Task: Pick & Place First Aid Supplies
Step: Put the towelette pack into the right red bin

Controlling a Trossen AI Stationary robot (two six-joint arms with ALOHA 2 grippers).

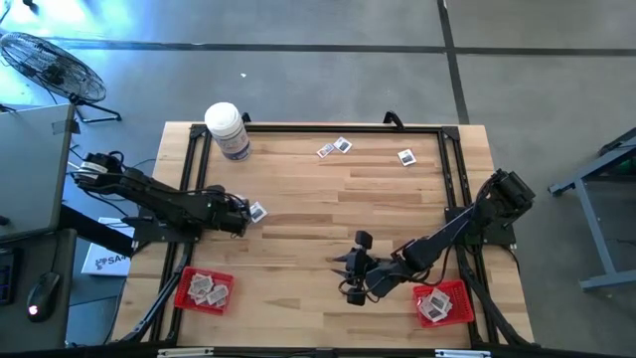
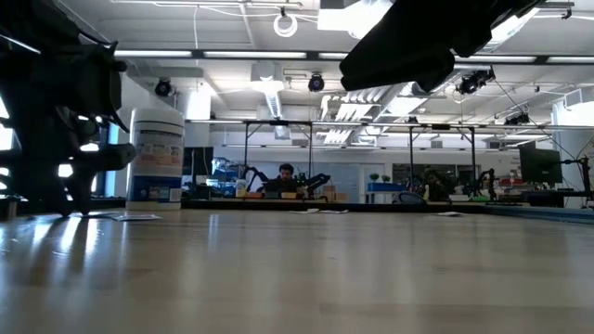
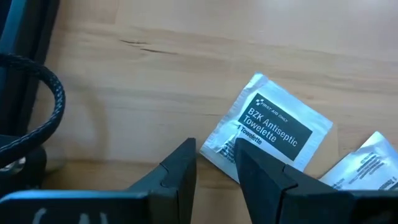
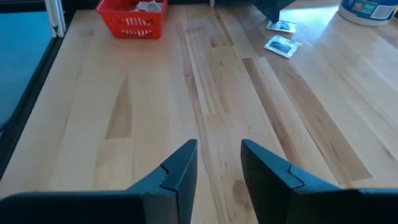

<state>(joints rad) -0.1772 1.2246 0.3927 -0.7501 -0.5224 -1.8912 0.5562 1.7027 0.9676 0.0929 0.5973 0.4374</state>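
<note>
We should slide our left tool [image 3: 217, 165], fingers parted and empty, squarely over the packet [image 3: 267, 129] on the worktop [image 1: 328, 199]; right tool [image 4: 217, 165] waits open.

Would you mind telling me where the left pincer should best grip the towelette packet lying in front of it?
Probably the near edge of the towelette packet: it lies flat on the table, so the left pincer, jaws open, should come down from above and pinch that thin edge.

Bottle [image 1: 227, 130] standing at the bench's [image 1: 328, 209] far left corner, three packets [image 1: 341, 146] lying along the far edge, trays [image 1: 204, 289] sitting at both near corners, packets inside.
</note>
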